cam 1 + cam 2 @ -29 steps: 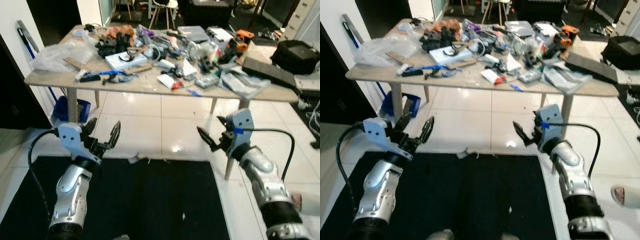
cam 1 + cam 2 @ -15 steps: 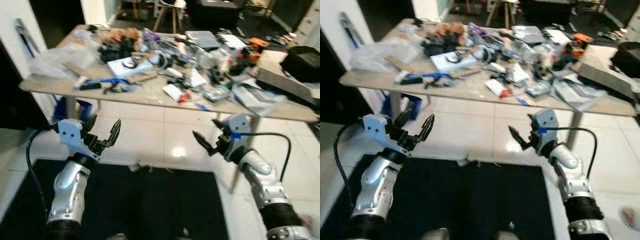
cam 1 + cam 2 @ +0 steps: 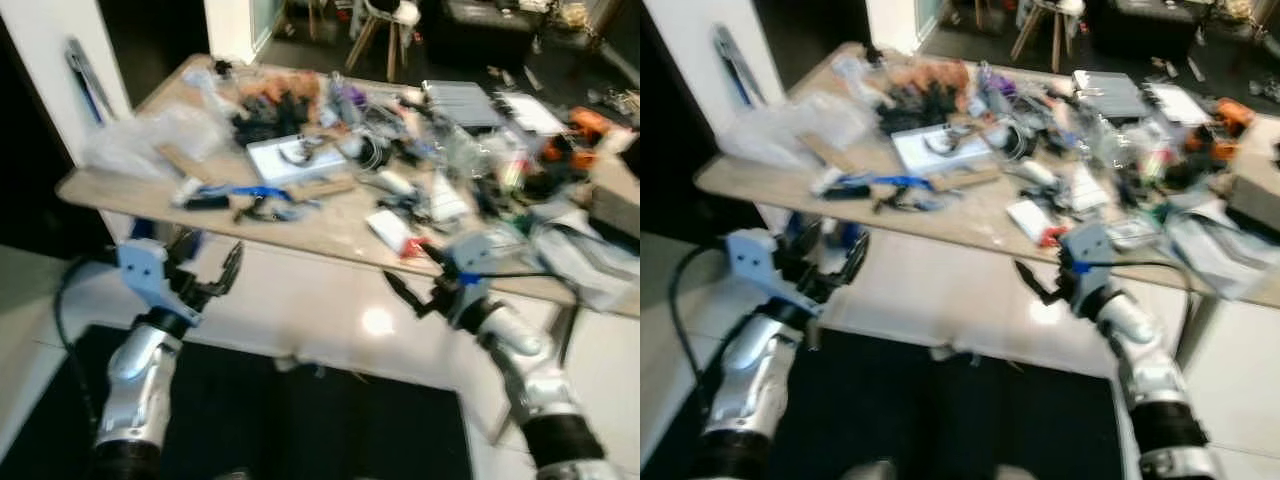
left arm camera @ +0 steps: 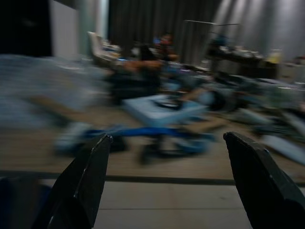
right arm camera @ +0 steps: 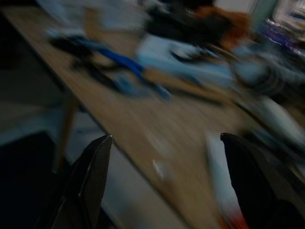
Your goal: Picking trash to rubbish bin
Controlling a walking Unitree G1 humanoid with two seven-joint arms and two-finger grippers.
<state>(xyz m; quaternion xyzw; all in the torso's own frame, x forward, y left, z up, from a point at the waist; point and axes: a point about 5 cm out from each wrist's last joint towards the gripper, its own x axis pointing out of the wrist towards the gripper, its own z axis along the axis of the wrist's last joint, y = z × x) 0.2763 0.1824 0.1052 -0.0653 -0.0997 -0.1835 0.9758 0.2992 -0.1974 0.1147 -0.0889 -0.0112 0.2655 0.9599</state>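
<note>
I see the trash among the clutter on the worktop (image 3: 330, 235). My left gripper (image 3: 205, 282) hangs in front of the worktop's near edge with jaws spread wide and empty. My right gripper (image 3: 1038, 287) is up by the worktop's near edge, jaws apart and empty. Blurred clutter covers the worktop, including a clear plastic bag (image 3: 150, 140) at its left end.
</note>
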